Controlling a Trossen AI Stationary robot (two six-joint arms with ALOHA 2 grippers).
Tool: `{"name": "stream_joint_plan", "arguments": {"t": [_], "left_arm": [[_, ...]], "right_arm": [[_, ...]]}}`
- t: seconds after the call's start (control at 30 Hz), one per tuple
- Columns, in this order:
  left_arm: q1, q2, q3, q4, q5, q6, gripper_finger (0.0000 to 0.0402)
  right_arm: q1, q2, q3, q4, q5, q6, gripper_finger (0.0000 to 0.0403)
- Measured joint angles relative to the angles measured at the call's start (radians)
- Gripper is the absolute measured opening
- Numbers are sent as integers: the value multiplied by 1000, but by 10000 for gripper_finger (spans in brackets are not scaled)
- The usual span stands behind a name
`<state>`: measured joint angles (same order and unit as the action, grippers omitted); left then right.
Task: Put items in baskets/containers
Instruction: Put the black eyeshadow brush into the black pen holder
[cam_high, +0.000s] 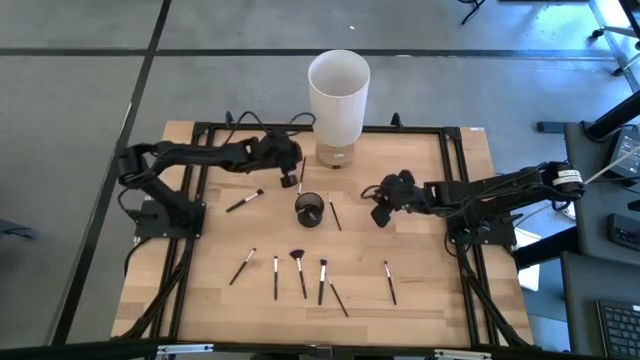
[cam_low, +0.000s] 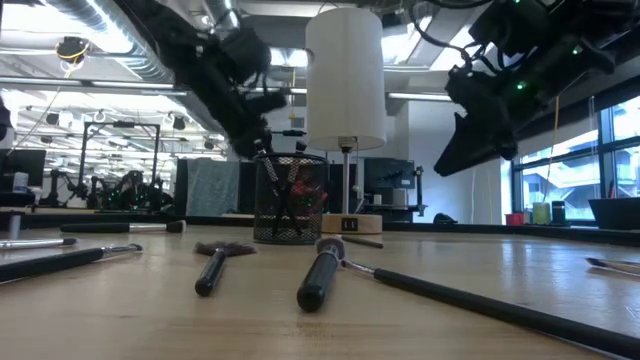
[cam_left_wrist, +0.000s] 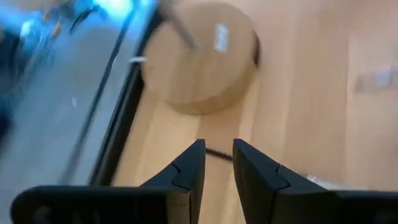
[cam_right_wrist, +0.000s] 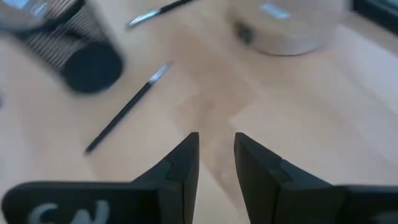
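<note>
The small dark mesh cup stands at the table's middle and also shows in the low view. My left gripper is just beyond the cup, toward the far edge, partly open and empty, near a thin dark brush. My right gripper hovers to the right of the cup, its fingers a narrow gap apart and empty. One brush lies on the table just right of the cup, another to its left. Several more lie in a row near the front edge. The brush's thin dark handle shows beyond the gap between my left gripper's two fingers. The fingers slant down from the table's left. The brush lies on the table beyond the cup.
A tall white cylinder on a round wooden base stands at the far edge, close behind my left gripper. A single brush lies at the near right. Black frame rails run along the table's sides.
</note>
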<state>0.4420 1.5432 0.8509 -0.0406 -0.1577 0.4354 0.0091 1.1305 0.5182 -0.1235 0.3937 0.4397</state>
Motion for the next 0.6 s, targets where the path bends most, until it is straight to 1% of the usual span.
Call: {"name": "stream_joint_plan", "arguments": {"t": [0.07,0.17,0.27,0.37,0.47,0.6], "left_arm": [[6,25,0,-1,-2,151,77],[3,54,0,2,-19,324,77],[-14,76,0,-22,-19,488,77],[-38,92,0,-58,14,635,77],[-60,103,0,-68,59,727,77],[-84,115,0,-61,63,758,77]], "right_arm": [[0,0,0,-1,-55,-55,100],[0,0,0,-7,-110,-119,100],[0,0,0,-29,-143,-179,100],[0,1,0,-39,-171,-245,100],[0,1,0,-37,-186,-303,100],[0,1,0,-35,-186,-362,100]]}}
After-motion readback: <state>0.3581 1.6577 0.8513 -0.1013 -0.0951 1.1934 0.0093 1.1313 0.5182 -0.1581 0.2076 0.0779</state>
